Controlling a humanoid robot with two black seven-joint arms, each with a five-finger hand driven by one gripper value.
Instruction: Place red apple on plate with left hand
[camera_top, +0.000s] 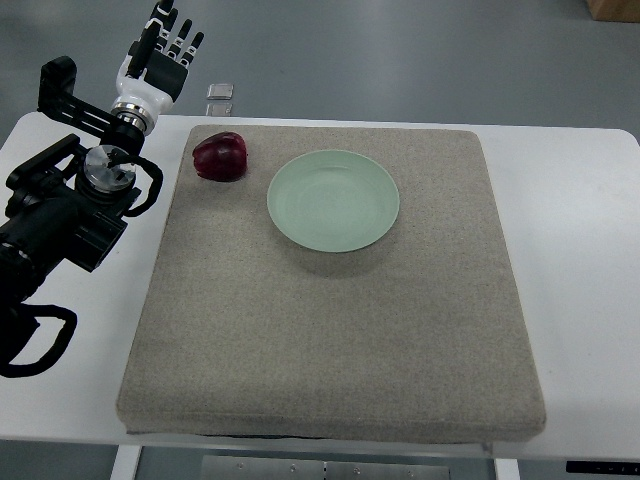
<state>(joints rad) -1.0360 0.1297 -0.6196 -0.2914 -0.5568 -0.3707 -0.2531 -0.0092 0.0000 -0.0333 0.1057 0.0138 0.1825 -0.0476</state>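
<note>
A dark red apple (221, 156) lies on the grey mat near its far left corner. A pale green plate (333, 199) sits on the mat to the right of the apple, a short gap between them. My left hand (165, 50) is raised beyond the table's far left edge, up and left of the apple, fingers spread and holding nothing. Its black arm runs down along the left edge of the picture. The right arm does not show.
The grey mat (330, 330) covers most of the white table (575, 300). A small clear object (221, 92) lies on the floor just beyond the table's far edge, above the apple.
</note>
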